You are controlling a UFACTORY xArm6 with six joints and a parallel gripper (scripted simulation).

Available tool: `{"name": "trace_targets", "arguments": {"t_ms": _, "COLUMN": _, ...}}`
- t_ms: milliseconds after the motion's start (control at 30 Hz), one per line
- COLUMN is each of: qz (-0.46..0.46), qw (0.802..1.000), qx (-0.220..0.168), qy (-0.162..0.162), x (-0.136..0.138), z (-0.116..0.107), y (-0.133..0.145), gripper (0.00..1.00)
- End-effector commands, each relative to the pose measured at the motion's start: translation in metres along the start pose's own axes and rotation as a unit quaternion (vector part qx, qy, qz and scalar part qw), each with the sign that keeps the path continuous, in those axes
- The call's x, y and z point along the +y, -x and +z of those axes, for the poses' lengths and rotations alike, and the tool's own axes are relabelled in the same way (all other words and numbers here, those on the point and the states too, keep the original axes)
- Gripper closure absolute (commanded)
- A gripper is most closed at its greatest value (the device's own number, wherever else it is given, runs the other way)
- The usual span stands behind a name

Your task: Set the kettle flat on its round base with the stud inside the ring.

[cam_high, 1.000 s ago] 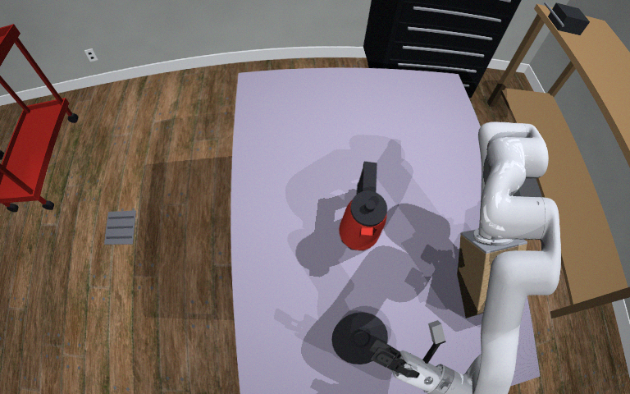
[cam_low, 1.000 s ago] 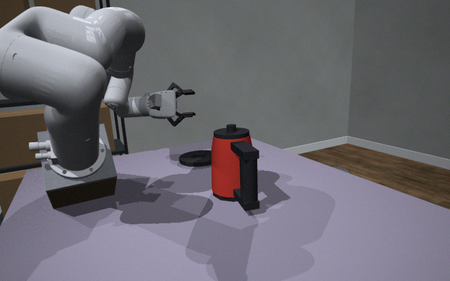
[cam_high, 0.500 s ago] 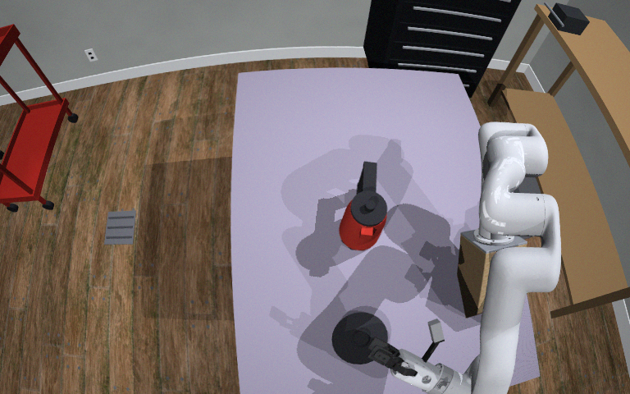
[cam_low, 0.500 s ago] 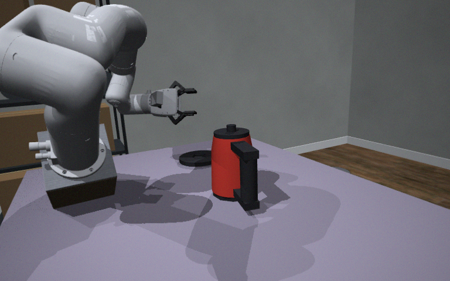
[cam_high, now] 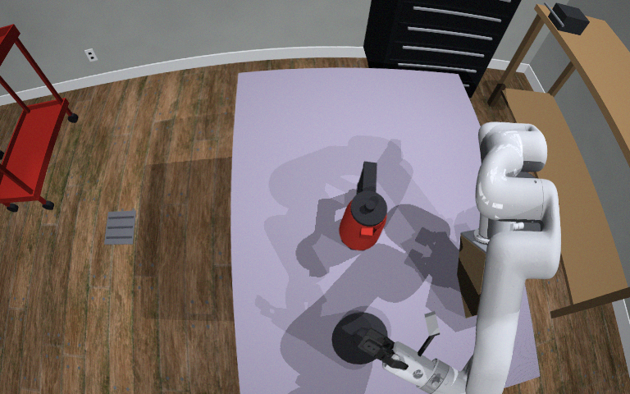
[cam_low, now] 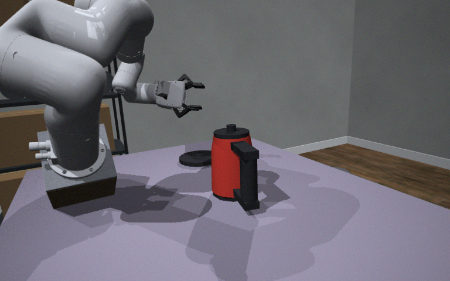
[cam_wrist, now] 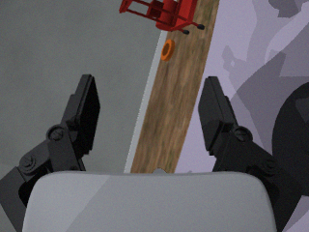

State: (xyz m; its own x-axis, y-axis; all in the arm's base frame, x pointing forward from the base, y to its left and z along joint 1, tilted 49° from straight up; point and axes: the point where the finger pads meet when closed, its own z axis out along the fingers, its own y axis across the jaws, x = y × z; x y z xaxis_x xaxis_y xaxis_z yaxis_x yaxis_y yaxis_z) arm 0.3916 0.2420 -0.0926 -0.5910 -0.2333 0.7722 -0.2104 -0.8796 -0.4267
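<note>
The red kettle (cam_high: 361, 232) (cam_low: 225, 165) stands upright near the middle of the purple table (cam_high: 325, 116) (cam_low: 331, 215) (cam_wrist: 258, 26). It has a black lid with a knob, and its black handle (cam_high: 368, 176) (cam_low: 248, 175) points away from the base. The round black base (cam_high: 345, 355) (cam_low: 195, 158) (cam_wrist: 295, 135) lies flat on the table, apart from the kettle, with its stud up. My gripper (cam_high: 361, 342) (cam_low: 201, 96) (cam_wrist: 149, 90) is open and empty. It points sideways and hangs high in the air over the base, well clear of the kettle.
The arm's pedestal (cam_high: 469, 269) (cam_low: 79, 185) stands at the table's edge. Off the table are a red cart (cam_high: 27, 139) (cam_wrist: 164, 7), a black drawer cabinet (cam_high: 436, 32), a wooden shelf (cam_high: 580, 185) and a floor vent (cam_high: 120, 226).
</note>
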Motion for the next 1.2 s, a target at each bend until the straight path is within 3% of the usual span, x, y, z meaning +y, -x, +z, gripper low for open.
{"name": "trace_targets", "arguments": {"t_ms": 0, "qz": -0.01, "qw": 1.0, "qx": 0.002, "qy": 0.025, "x": -0.008, "z": 0.012, "y": -0.007, "gripper": 0.19}}
{"name": "trace_targets", "arguments": {"t_ms": 567, "qz": -0.065, "qw": 0.985, "qx": 0.0, "qy": 0.157, "x": -0.031, "z": 0.076, "y": -0.053, "gripper": 0.19}}
{"name": "trace_targets", "arguments": {"t_ms": 933, "qz": -0.101, "qw": 0.955, "qx": -0.023, "qy": 0.277, "x": -0.036, "z": 0.13, "y": -0.106, "gripper": 0.19}}
{"name": "trace_targets", "arguments": {"t_ms": 1000, "qz": -0.101, "qw": 0.955, "qx": -0.023, "qy": 0.277, "x": -0.036, "z": 0.13, "y": -0.106, "gripper": 0.19}}
{"name": "trace_targets", "arguments": {"t_ms": 1167, "qz": -0.113, "qw": 0.936, "qx": -0.041, "qy": 0.332, "x": -0.033, "z": 0.152, "y": -0.134, "gripper": 0.19}}
